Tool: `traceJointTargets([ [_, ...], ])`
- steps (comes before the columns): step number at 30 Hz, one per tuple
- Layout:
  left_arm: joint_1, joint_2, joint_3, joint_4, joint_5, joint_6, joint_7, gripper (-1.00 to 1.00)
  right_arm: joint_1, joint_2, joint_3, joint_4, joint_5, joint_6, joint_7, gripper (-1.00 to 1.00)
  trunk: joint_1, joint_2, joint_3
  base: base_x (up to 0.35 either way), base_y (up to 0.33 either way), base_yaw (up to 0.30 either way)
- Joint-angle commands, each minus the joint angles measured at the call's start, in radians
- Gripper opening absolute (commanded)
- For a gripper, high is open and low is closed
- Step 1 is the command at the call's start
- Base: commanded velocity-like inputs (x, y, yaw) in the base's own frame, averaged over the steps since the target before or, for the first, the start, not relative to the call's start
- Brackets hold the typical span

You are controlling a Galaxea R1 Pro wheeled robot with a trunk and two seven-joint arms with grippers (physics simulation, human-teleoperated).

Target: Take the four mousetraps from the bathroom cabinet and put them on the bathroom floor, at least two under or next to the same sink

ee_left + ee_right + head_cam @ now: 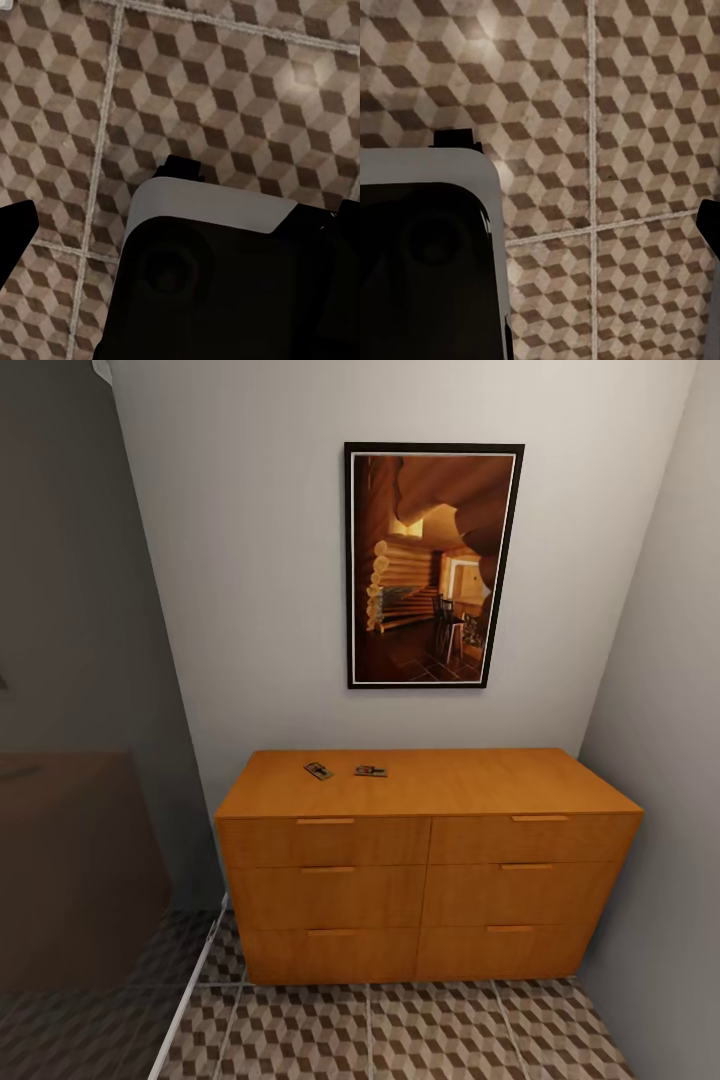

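Two small flat brown wooden mousetraps with dark wire (318, 770) (370, 771) lying just apart on top of the low orange-brown wooden drawer cabinet (425, 880), toward its left; likely waiting for pickup, with arms hanging low during the approach; cube-patterned brown-and-beige tiled floor (225, 90) under both wrist cameras; jaw opening impossible to tell on either side; nothing visibly held.

My head view is soft and evenly lit, the white wall (250, 560) brightest up top, dimming to murky grey at the left edge. The cabinet (425, 860) throws faint shadow at its base. Both my wrist views show the tiled floor (225, 90) slightly blurred, with pale glare patches
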Motion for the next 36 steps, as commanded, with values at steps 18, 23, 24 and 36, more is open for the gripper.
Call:
traceJointTargets([
  [18,-0.001,0.002,-0.001,-0.002,0.005,0.002,0.005,1.0,-0.001,0.002,0.005,0.002,-0.016,-0.007,-0.009,1.0,0.0,-0.001,-0.001,0.0,0.0,0.0],
  [23,-0.001,0.002,-0.001,-0.003,0.004,0.004,0.009,1.0,-0.001,0.002,0.005,0.002,-0.015,-0.006,-0.007,1.0,0.0,-0.001,-0.001,0.0,0.0,0.0],
  [24,-0.001,0.003,-0.002,-0.003,0.004,0.001,0.012,1.0,-0.001,0.001,0.006,0.002,-0.014,-0.005,-0.002,1.0,0.0,-0.001,-0.001,0.0,0.0,0.0],
  [36,-0.001,0.023,-0.013,-0.207,-0.009,0.012,0.019,1.0,-0.007,-0.004,0.015,-0.092,0.009,0.073,-0.012,1.0,0.0,-0.001,-0.001,0.0,0.0,0.0],
])
